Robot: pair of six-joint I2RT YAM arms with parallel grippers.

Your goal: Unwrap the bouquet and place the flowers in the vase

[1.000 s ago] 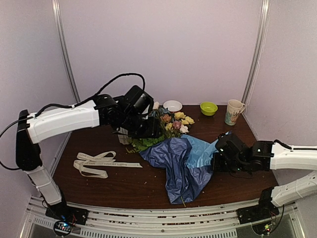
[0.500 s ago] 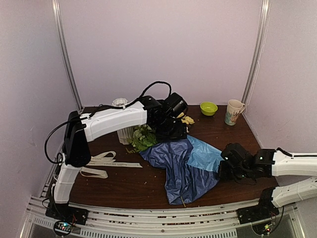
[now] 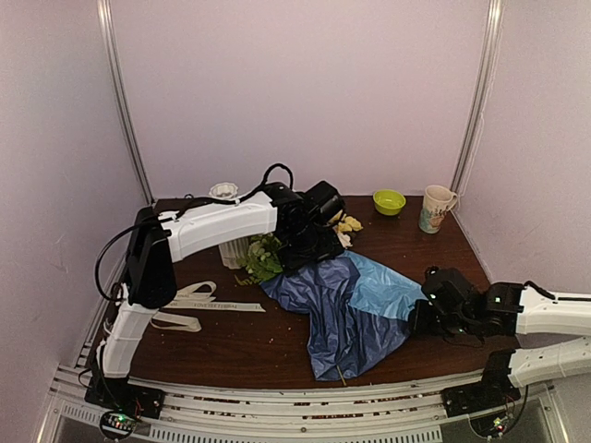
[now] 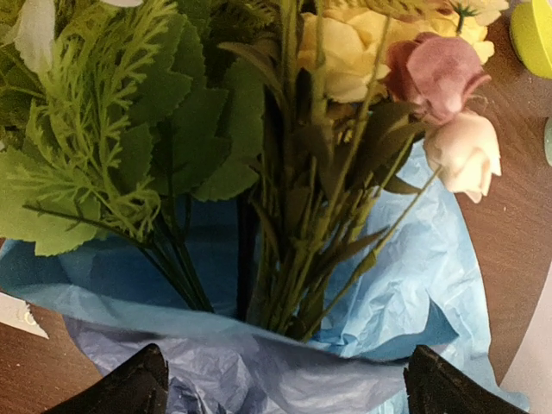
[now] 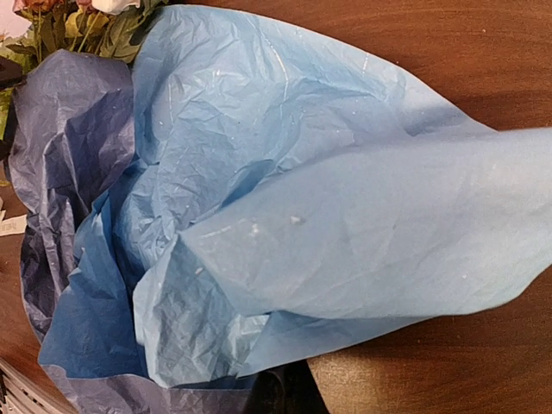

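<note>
1. The left tool (image 4: pixel 285 371) is spread wide and grips nothing. Its two fingers sit at the bottom corners of the wrist view, and it hangs over the stem end of the flowers (image 4: pixel 332 172).
2. The flowers lie on their side, with the stems running down onto the light blue sheet of the paper (image 4: pixel 405 285). Yellow, pink and pale rose heads are at the upper right, and green leaves fan out to the left.
3. From above, the flowers lie on the worktop (image 3: pixel 231 346) just right of the vase (image 3: pixel 235 250), not in it. The leaves are near its foot and the yellow heads point toward the back. The left arm (image 3: pixel 212 224) covers the middle of them.
4. The vase stands upright at the back left. The left arm crosses in front of it.
5. The paper lies opened out mid-worktop, the dark blue sheet nearer and the light blue sheet to the right.
6. The right tool (image 3: pixel 417 318) is closed on the paper's light blue right edge. Its wrist view shows that sheet lifted in a fold toward the camera.
7. The ribbon (image 3: pixel 189 303) lies loose at the front left, apart from the paper.
8. A green bowl (image 3: pixel 389 201) and a mug (image 3: pixel 436 209) stand at the back right.
</note>
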